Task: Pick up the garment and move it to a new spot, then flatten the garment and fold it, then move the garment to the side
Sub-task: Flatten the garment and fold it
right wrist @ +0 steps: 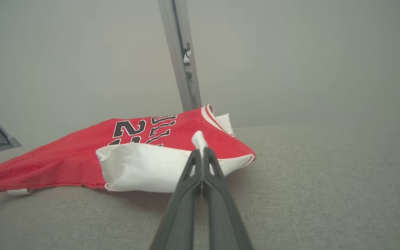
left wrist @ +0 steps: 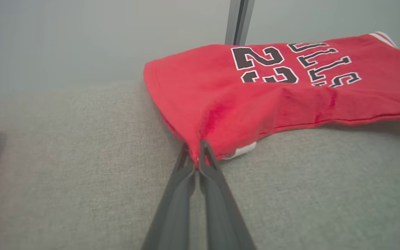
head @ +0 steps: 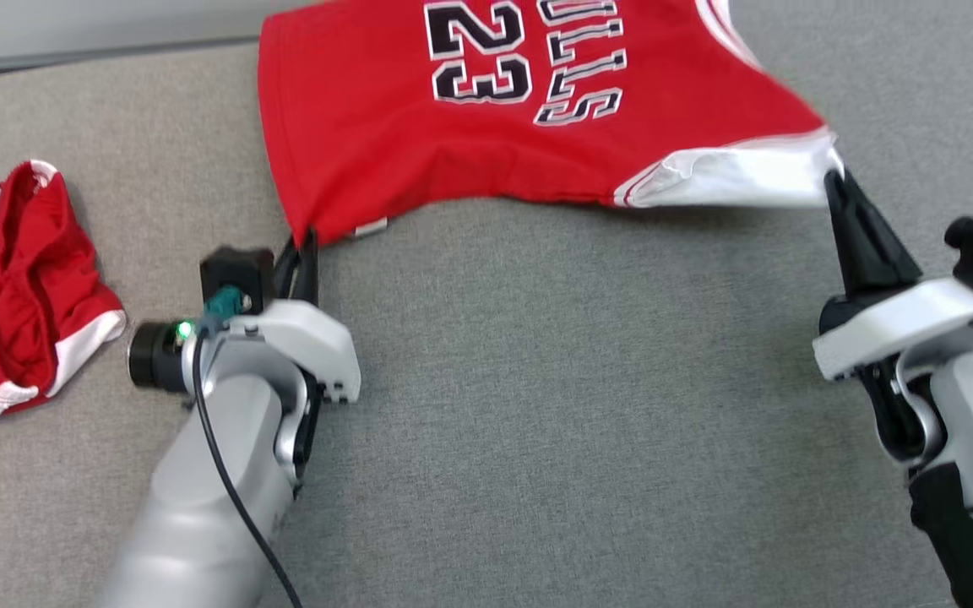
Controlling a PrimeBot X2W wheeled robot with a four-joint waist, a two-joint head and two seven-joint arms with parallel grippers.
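Spanning the far part of the grey woven fabric surface point(head: 579, 380), the red knit jersey point(head: 368, 110) with black-and-white "23" lettering lay with its near edge raised between both grippers. The left gripper point(head: 307, 245) was clamped fully closed on the jersey's red corner, beside a small white label. The right gripper point(head: 834, 181) was clamped fully closed on the white trimmed edge at the opposite end. A crumpled pair of red shorts point(head: 22, 287) lay well apart at the left.

Crumpled red shorts point(head: 22, 287) with white trim, lying at the left on grey fabric worktop point(head: 579, 380). Behind, upright grey metal post point(right wrist: 181, 69) against pale wall point(right wrist: 307, 52).
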